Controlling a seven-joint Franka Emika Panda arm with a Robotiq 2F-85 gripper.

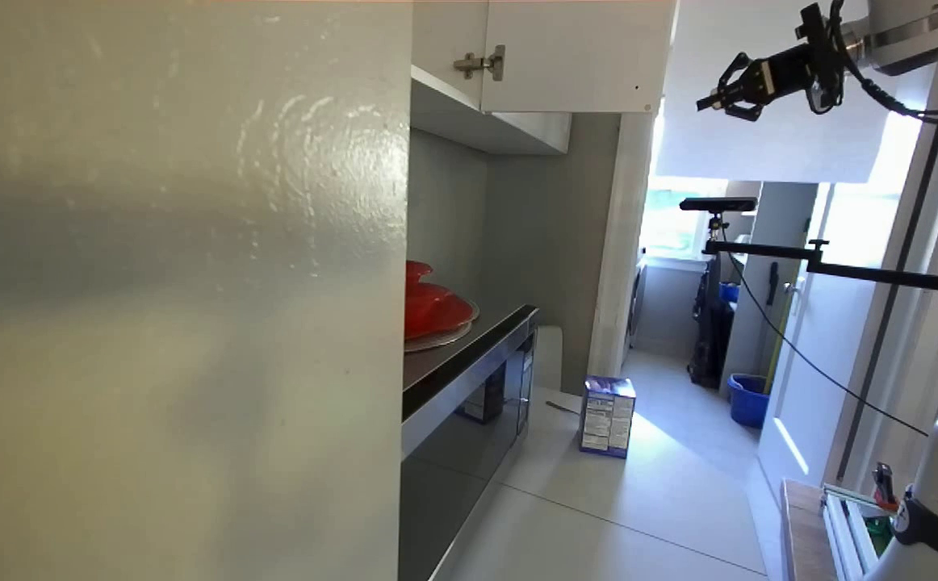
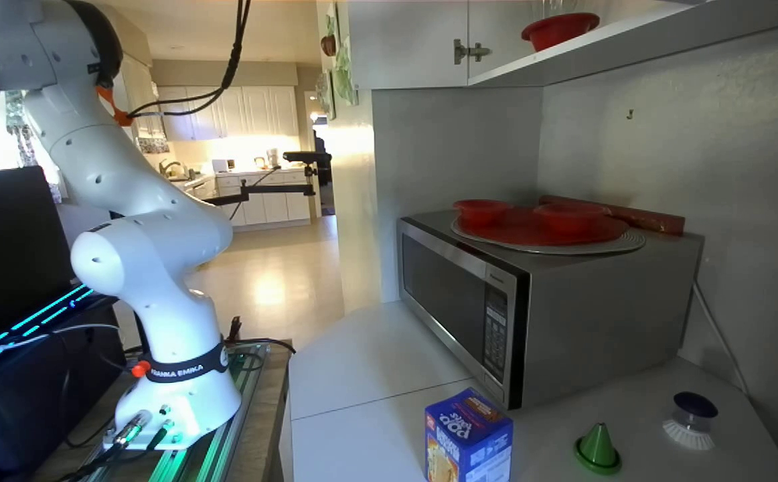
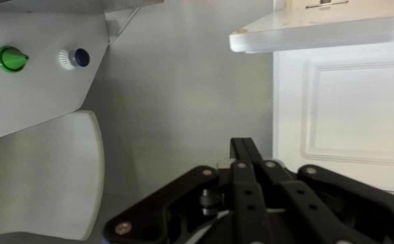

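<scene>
High in an exterior view, my black gripper (image 1: 706,103) points left toward an open white cabinet door (image 1: 578,56), with a visible gap between them. In the wrist view the two fingers (image 3: 240,149) of the gripper (image 3: 243,139) lie flat against each other, nothing between them. Beyond the tips, that view shows the grey wall, a white panelled door (image 3: 359,112) on the right and a white shelf edge (image 3: 319,39) above it. A red bowl (image 2: 560,30) sits on the cabinet shelf. The gripper is outside the exterior view that shows this bowl.
A microwave (image 2: 603,314) stands on the white counter (image 2: 362,375), with red dishes (image 2: 570,217) on top. Near it are a blue box (image 2: 469,435), a green cone (image 2: 598,450) and a brush (image 2: 691,420). A camera arm (image 1: 881,274) reaches out below the gripper.
</scene>
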